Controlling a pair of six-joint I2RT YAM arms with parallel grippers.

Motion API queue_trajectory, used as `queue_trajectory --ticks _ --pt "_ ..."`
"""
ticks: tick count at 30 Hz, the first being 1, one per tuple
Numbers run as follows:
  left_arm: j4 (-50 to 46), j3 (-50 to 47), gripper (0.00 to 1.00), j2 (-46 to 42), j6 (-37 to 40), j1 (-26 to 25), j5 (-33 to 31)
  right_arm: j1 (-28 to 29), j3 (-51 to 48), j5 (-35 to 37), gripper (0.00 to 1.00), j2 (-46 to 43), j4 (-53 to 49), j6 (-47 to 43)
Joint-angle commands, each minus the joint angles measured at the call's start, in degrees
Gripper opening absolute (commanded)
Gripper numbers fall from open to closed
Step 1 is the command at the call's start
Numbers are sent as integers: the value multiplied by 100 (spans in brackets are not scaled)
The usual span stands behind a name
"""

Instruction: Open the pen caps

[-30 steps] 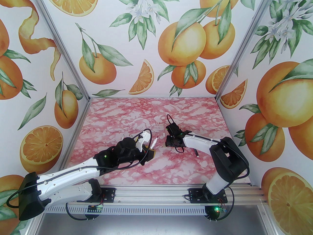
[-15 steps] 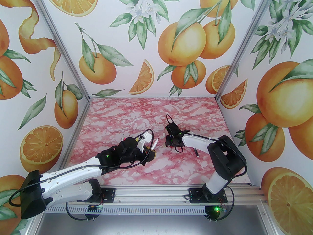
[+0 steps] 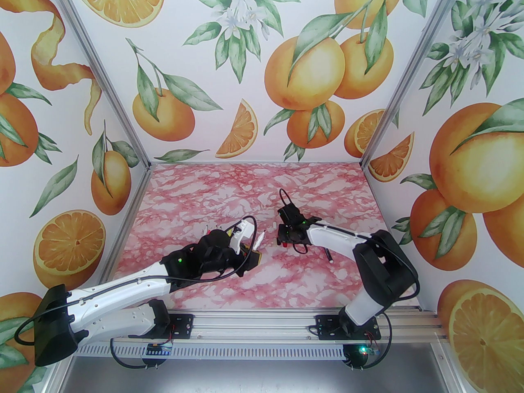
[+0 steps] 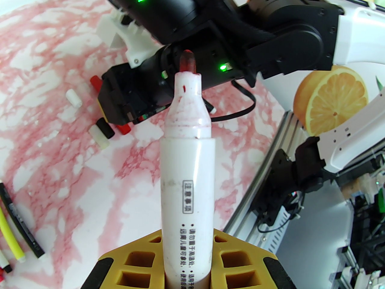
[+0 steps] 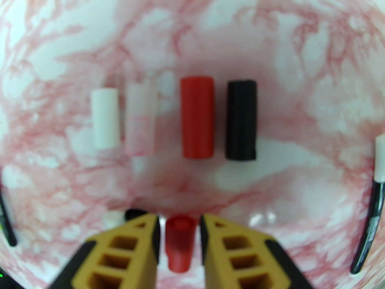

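Observation:
My left gripper (image 3: 254, 256) is shut on a white pen (image 4: 186, 191), which stands upright with its red tip (image 4: 187, 61) bare. My right gripper (image 5: 180, 236) hangs low over the table, just right of that tip. Its jaws are slightly open around a small red pen cap (image 5: 180, 242), with a thin gap on each side. That cap (image 3: 284, 244) also peeks out under the gripper from above. Beyond it, several loose caps lie in a row: white (image 5: 105, 118), pale pinkish (image 5: 140, 119), red (image 5: 197, 116) and black (image 5: 241, 119).
A black pen (image 3: 327, 255) lies to the right of my right gripper. Several more pens, among them a black one (image 4: 18, 218) and a yellow one (image 4: 10, 236), lie beside my left arm. A stray white cap (image 3: 273, 222) sits farther back. The table is pink marble (image 3: 254, 186), walled on three sides.
My right gripper's jaws have parted a little, and the red cap now shows beneath them. The left arm moved slightly to the right with its pen, then held still.

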Motion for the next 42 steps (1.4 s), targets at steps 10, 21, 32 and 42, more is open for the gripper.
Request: queue_trajectory --ticks 10,21,32,42 --pt "-571 -65 3 251 -337 17 -1074 273 -742 -2 41 -2017 -54 -337" --pt "-713 -92 4 1035 -1041 0 -2089 341 -1465 -1407 89 -3999 37 -498" --pt "-587 182 5 1984 -1259 4 -2529 343 -1863 -1784 100 -4917 -27 -404" --pt "-722 532 9 2719 -1356 4 -2862 353 -1953 -1826 100 -5316 -223 -359"
